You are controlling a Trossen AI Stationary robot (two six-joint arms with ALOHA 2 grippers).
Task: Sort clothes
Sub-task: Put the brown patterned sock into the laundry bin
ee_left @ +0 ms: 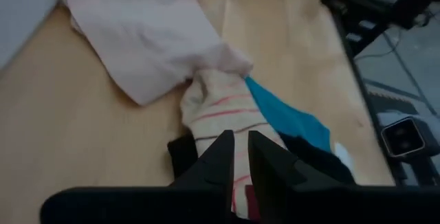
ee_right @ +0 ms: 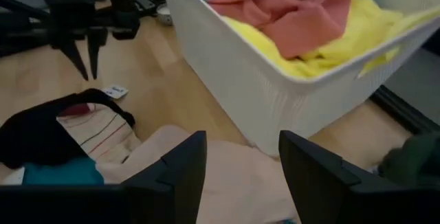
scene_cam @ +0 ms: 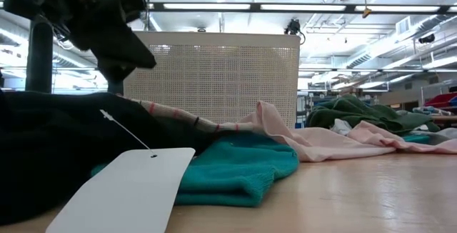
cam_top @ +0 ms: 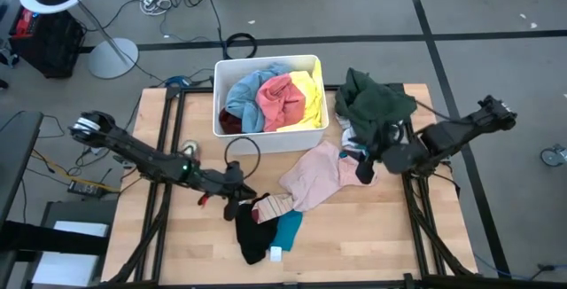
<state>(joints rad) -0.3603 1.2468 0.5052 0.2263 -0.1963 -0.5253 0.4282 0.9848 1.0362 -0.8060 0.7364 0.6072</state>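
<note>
A pale pink garment (cam_top: 323,174) lies spread on the table in front of the white bin (cam_top: 266,140). At its near-left corner lies a small heap: a cream cloth with red stripes (ee_left: 227,107), a teal piece (cam_top: 288,227) and a black garment (cam_top: 252,236). My left gripper (ee_left: 240,136) hangs just above the striped cloth, fingers shut with only a slit between them and nothing in them; the right wrist view shows its tips (ee_right: 87,69) clear of the wood. My right gripper (cam_top: 365,172) hovers open over the pink garment's right edge. A dark green garment (cam_top: 376,103) is heaped at the far right.
The bin (ee_right: 240,93) holds light blue, coral pink, yellow and maroon clothes. A black ring of cable (cam_top: 241,152) on my left arm hangs above the wood in front of it. A white tag (scene_cam: 128,190) is attached to the black garment. Bare wood shows at the near left and near right.
</note>
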